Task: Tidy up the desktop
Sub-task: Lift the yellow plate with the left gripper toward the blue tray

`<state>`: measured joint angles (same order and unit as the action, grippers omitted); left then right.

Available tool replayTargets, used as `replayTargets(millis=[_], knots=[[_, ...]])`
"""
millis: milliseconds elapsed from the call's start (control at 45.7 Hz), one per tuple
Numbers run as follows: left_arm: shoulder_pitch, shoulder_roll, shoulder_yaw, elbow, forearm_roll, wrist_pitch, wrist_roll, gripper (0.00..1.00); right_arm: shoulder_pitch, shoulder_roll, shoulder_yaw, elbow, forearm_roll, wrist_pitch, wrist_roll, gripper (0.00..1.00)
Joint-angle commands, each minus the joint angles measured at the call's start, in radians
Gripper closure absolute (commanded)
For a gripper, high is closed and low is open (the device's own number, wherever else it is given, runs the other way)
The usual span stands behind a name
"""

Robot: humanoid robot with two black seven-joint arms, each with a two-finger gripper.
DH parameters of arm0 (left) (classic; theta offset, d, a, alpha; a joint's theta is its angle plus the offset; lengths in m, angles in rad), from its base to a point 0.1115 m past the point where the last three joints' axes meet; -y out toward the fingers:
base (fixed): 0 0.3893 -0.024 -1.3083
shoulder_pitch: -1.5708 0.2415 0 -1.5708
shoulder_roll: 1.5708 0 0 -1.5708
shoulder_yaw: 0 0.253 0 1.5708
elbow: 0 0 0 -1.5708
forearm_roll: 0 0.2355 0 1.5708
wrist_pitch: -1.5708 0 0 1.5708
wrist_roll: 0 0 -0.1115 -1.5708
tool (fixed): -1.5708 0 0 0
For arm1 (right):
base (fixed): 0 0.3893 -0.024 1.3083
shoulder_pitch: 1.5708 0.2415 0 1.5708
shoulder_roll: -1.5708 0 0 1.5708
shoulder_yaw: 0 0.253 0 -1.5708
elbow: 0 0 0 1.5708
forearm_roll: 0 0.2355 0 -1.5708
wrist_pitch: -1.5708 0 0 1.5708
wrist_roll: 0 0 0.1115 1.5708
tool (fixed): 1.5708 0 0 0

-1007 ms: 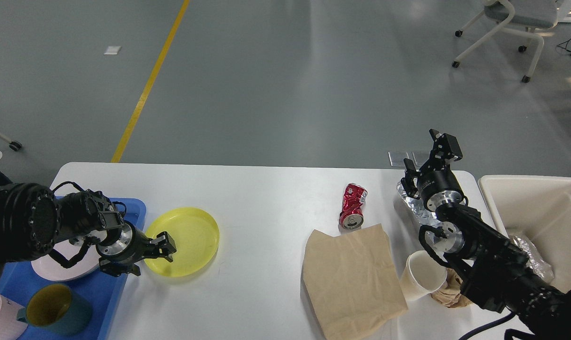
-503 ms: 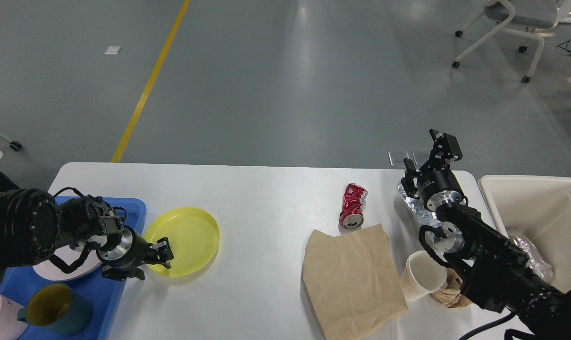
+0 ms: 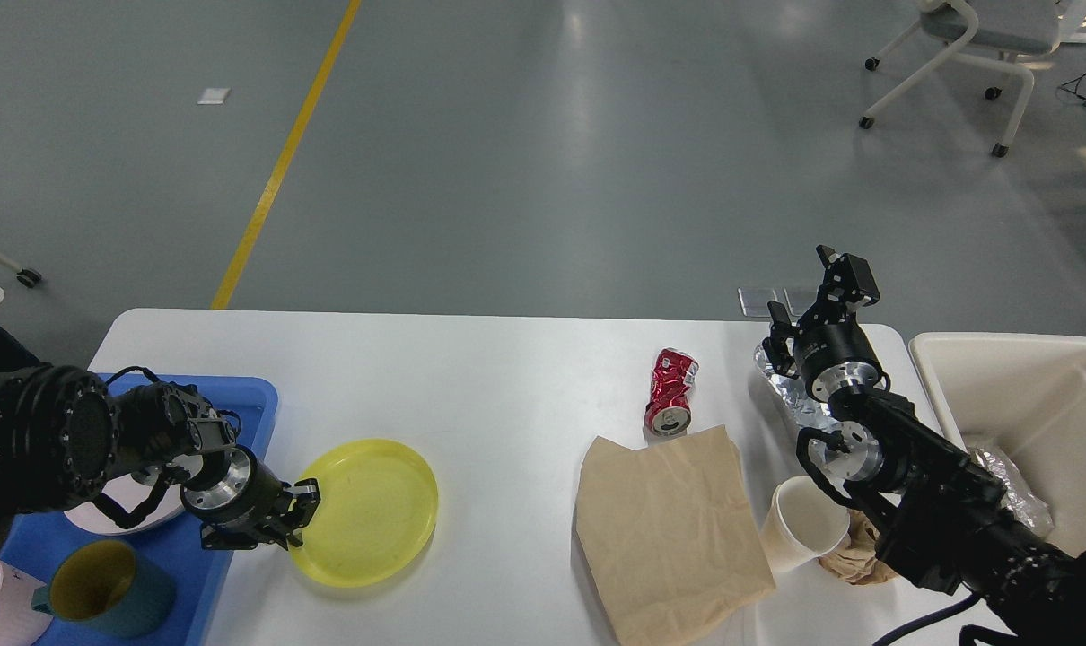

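Nearest, a teal mug (image 3: 108, 592) in the blue tray (image 3: 193, 574) at left. Just beyond, left gripper (image 3: 299, 516) clamped on the yellow plate (image 3: 368, 511) at its left rim, on the desktop (image 3: 507, 377). At right, paper bag (image 3: 673, 529), white cup (image 3: 808, 529), crushed red can (image 3: 670, 391). Farthest, right gripper (image 3: 808, 287) raised over foil (image 3: 799, 404), fingers apart, beside the cream bin (image 3: 1028, 395).

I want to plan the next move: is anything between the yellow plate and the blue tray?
Only the left gripper, at the yellow plate rim, sits between it and the blue tray. Nothing else visible does.
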<state>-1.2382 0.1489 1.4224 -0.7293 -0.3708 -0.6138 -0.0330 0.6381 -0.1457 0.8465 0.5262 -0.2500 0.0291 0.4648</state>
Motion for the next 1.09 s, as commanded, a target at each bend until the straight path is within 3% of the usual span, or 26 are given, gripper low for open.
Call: replayTargets(millis=[0,197,372,591,722,832,963,1073], knots=[[-0.001,0.000,0.000,0.001,0.003,-0.024,0.001,1.00,0.000,0.000,0.000,0.000,0.000,0.000,0.000,0.00],[-0.024,0.000,0.001,0.001,0.006,-0.038,0.001,1.00,0.000,0.000,0.000,0.000,0.000,0.000,0.000,0.00],[-0.092,0.029,0.004,0.001,0.009,-0.101,0.004,1.00,0.000,0.000,0.000,0.000,0.000,0.000,0.000,0.00],[-0.210,0.040,0.004,0.001,0.009,-0.179,0.084,1.00,0.000,0.000,0.000,0.000,0.000,0.000,0.000,0.00],[-0.299,0.055,0.006,0.001,0.010,-0.245,0.102,1.00,0.000,0.000,0.000,0.000,0.000,0.000,0.000,0.00],[-0.406,0.100,0.007,0.001,0.012,-0.343,0.117,1.00,0.000,0.000,0.000,-0.002,0.000,0.000,0.000,0.00],[-0.478,0.182,0.012,0.001,0.012,-0.346,0.117,1.00,0.000,0.000,0.000,0.000,0.000,0.000,0.000,0.00],[-0.469,0.257,0.012,0.001,0.010,-0.346,0.117,1.00,0.000,0.000,0.000,0.000,0.000,0.000,0.000,0.00]])
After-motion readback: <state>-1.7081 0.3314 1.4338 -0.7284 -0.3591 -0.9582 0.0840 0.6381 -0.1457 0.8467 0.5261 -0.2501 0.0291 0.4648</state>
